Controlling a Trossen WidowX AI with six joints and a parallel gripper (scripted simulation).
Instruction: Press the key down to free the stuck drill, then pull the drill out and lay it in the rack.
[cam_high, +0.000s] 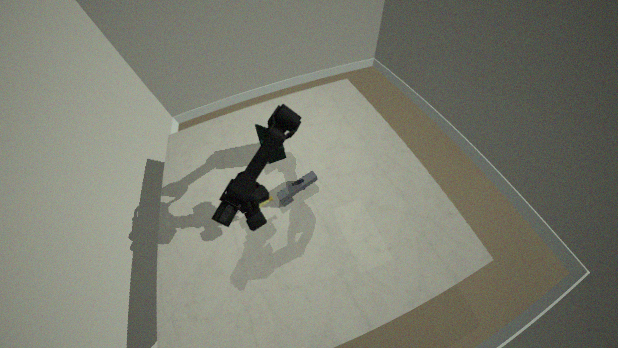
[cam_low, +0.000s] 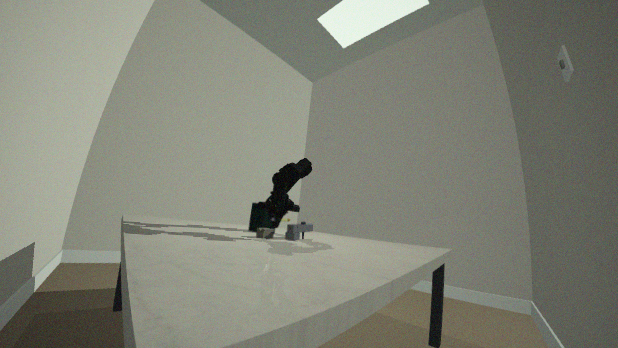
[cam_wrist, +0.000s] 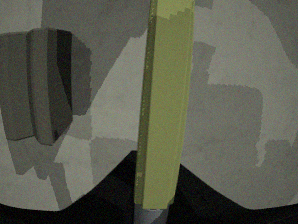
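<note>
My gripper (cam_wrist: 148, 158) is shut on the yellow drill in the wrist view. The yellow drill (cam_wrist: 167, 90) (cam_high: 266, 201) (cam_low: 286, 220) runs up out of the wrist view's top edge, with a grey end at the bottom. In the top view its visible tip stands a little apart from the grey holder (cam_high: 304, 183) (cam_low: 293, 232). A dark key (cam_high: 298, 182) (cam_low: 303, 235) sits at the holder's middle. A grey-brown block, seemingly the rack (cam_low: 265, 233) (cam_wrist: 41, 87), stands left of the drill in the wrist view. The fingertips are hidden in the top and exterior views.
The black arm (cam_high: 256, 167) (cam_low: 286, 181) leans over the pale table (cam_high: 400, 240) (cam_low: 225, 285) and hides part of the work area in the top view. The holder stands beside the arm's hand. Arm shadows fall across the table.
</note>
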